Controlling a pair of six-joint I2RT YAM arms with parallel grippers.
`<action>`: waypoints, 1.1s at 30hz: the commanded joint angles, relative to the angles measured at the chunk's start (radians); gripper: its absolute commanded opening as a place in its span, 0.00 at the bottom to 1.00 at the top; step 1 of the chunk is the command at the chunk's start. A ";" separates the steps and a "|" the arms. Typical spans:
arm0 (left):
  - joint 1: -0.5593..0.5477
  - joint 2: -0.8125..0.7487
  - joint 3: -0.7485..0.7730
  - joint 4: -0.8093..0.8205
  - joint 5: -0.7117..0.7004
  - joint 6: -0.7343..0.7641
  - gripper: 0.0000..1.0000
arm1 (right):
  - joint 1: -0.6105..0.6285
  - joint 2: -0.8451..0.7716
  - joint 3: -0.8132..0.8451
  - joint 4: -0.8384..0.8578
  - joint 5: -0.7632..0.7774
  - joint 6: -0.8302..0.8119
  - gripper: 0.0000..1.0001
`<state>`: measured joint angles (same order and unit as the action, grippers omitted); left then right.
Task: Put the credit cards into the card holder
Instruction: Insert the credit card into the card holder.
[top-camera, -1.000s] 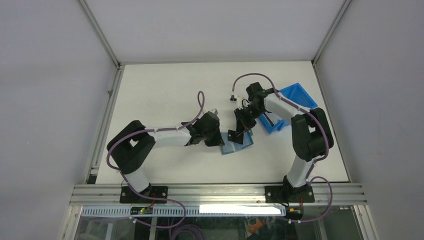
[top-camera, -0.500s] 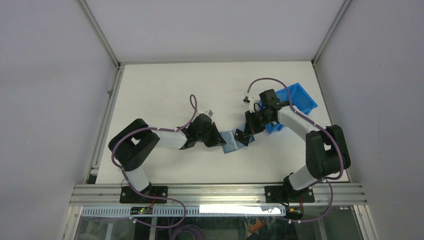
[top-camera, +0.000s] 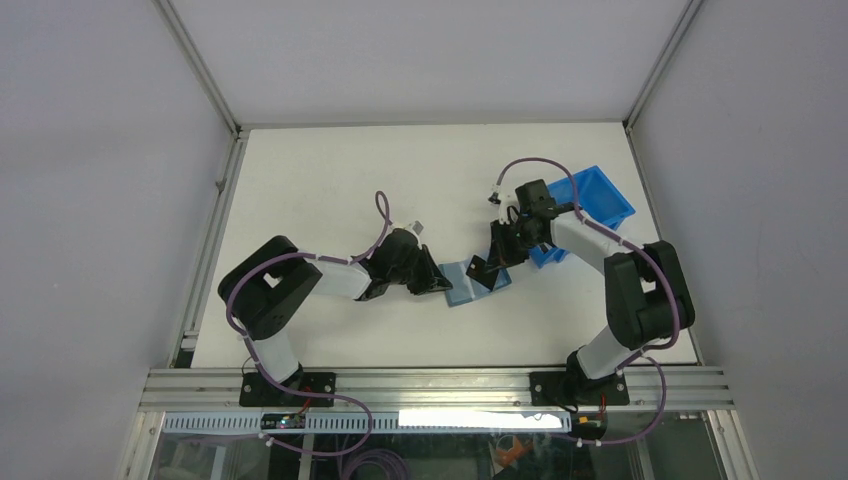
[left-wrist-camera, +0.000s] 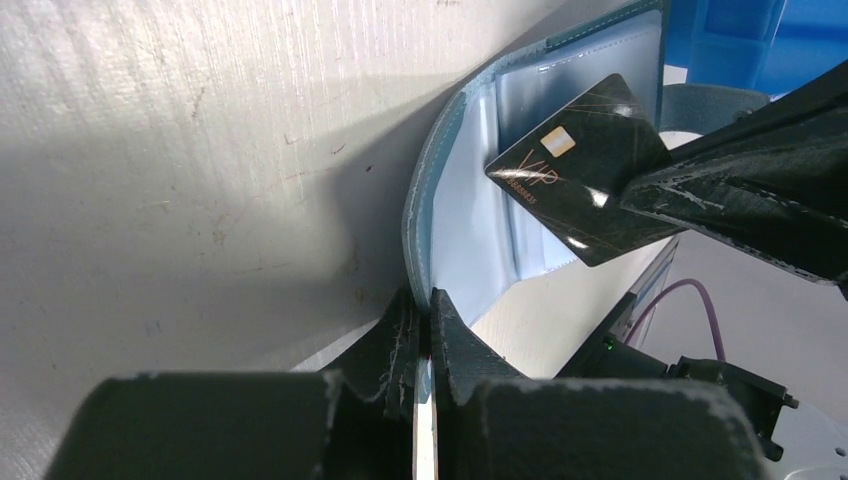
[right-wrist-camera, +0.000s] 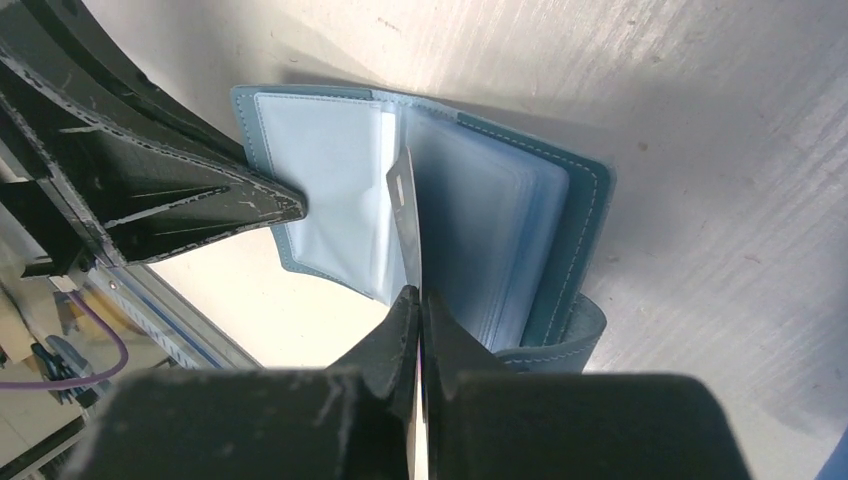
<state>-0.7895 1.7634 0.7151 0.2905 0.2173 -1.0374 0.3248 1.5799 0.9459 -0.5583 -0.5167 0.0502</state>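
The left claw pinches the edge of the open card holder, in the middle of the tabletop. The right claw squeezes a dark credit card tight, just over its pockets.

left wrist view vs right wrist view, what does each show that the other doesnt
Only the left wrist view shows the face of the dark glossy credit card, with gold VIP lettering and a chip, and the bright-blue plastic bin behind. Only the right wrist view shows that card edge-on beside the stacked clear sleeves, and the strap tab curling at one edge. Both show the open teal folding card holder, light blue inside, on the white table, left fingers pinching its cover and right fingers clamped on the card.
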 joint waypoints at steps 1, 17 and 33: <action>0.019 0.008 -0.026 0.004 0.018 -0.002 0.03 | -0.003 0.033 0.023 0.024 0.007 0.023 0.00; 0.036 0.036 -0.040 0.065 0.056 -0.038 0.05 | 0.010 0.133 0.064 0.042 -0.139 0.104 0.00; 0.059 0.075 -0.088 0.174 0.092 -0.129 0.14 | -0.021 0.155 0.029 0.103 -0.166 0.178 0.00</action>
<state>-0.7376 1.8088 0.6464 0.4557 0.3264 -1.1599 0.2993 1.7126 0.9764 -0.4801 -0.6891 0.2131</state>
